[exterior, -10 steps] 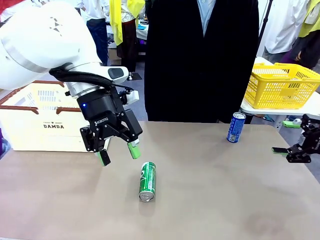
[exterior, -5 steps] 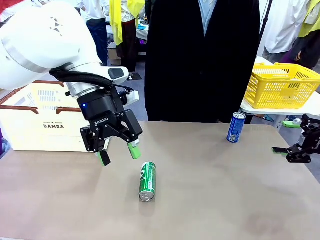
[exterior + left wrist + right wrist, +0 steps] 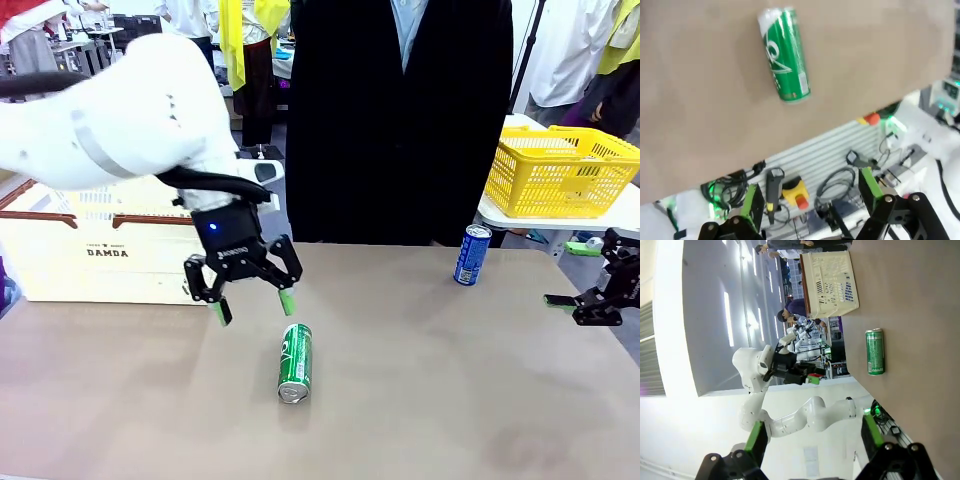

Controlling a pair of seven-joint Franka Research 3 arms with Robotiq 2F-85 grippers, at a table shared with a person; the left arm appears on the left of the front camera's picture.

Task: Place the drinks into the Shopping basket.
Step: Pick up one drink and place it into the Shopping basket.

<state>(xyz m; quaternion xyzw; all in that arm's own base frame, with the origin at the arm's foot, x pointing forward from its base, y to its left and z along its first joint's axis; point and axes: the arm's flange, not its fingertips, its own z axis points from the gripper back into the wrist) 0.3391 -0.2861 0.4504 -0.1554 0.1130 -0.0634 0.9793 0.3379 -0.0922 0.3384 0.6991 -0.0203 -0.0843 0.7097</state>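
Swinging a little toward 3 o'clock and turning at the wrist, the left hand (image 3: 253,307) now hangs nearer the green can (image 3: 295,362), which has not stirred. The blue can (image 3: 472,255) and the right hand (image 3: 572,276) sit as they did. Both hands are spread wide and empty, the right one high by the 3 o'clock edge of the surface (image 3: 420,400). The green can lies on its side mid-surface, at about 5 o'clock from the left hand and apart from it, its length running roughly 12 to 6. To take it well, I judge the hand should centre over the can's middle and set its fingers across the round body, not the silver ends. It should come down low before pinching, since a lying can will likely roll if one finger nudges it first. The blue can stands upright near the far edge at 2 o'clock, just before the person (image 3: 400,130). The cream crate (image 3: 60,270) waits at 9 o'clock, its rim standing high, so the carry needs a lift. Bare surface lies all round the green can, and the yellow basket (image 3: 560,170) at 1 o'clock is well apart.
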